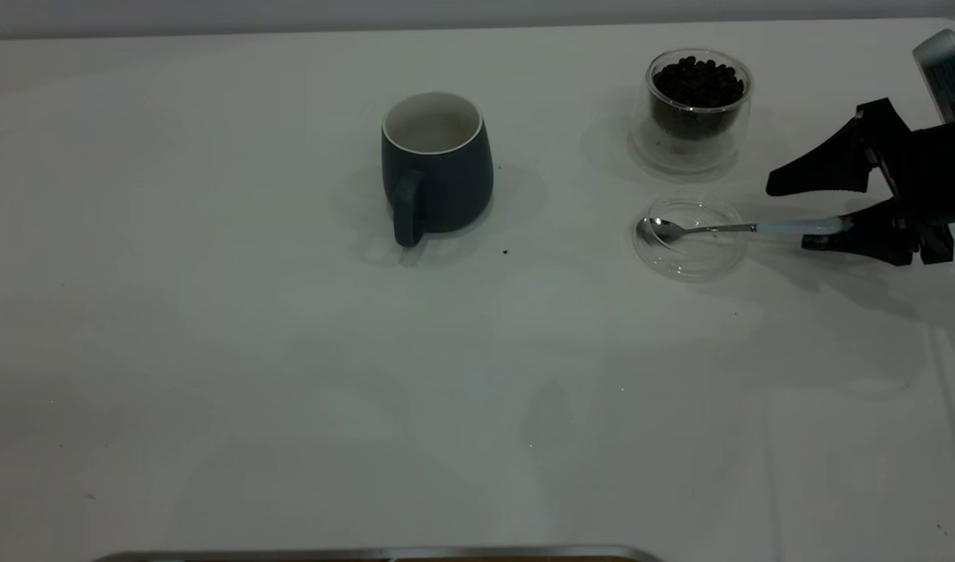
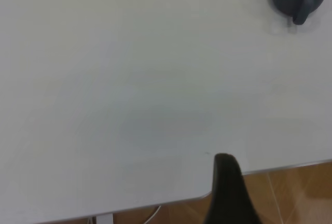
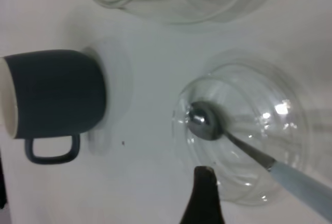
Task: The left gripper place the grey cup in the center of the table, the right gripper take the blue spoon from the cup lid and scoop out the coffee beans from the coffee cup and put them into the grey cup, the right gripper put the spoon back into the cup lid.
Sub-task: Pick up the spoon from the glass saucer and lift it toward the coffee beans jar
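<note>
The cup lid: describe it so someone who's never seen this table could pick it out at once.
On the white table, look to the right side, just in front of the clear coffee cup full of dark coffee beans. The cup lid is the flat, clear round disc there, with the blue spoon lying in it. Unlike the glass cup and the grey cup, it is nearly flat.
</note>
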{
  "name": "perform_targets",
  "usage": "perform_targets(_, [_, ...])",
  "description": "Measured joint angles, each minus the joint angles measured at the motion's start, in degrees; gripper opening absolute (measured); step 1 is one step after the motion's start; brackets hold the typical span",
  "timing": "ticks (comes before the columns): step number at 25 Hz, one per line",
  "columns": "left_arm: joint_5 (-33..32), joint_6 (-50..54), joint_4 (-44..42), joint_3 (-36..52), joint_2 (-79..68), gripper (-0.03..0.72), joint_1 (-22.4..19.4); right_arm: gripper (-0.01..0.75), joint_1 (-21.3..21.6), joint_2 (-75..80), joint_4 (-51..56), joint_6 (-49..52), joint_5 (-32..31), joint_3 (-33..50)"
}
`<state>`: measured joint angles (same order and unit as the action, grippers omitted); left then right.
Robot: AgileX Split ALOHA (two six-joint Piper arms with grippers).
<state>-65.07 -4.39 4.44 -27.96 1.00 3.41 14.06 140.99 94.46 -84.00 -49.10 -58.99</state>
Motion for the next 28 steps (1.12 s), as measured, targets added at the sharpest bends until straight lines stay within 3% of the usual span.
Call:
perform_targets(6, [0.0,0.0,0.0,0.0,0.0,0.555,0.0,0.646,0.0,1.6,0.0,-1.6,-2.7,0.0])
perform_targets(17, [0.0,-0.1,0.0,0.0,0.0,0.555,0.0,0.498,0.0,1.6,1.5,-4.7,-5.6,0.0])
perform_targets(21, [0.0,-0.1,0.0,0.0,0.0,0.555,0.0,0.392,0.0,1.6,0.7,-4.7,-7.8,0.0])
perform_targets(28, [0.0,-0.1,0.0,0.0,0.0,0.555,0.0,0.139,0.0,1.4,-3.5,-4.7,-8.2,-0.4])
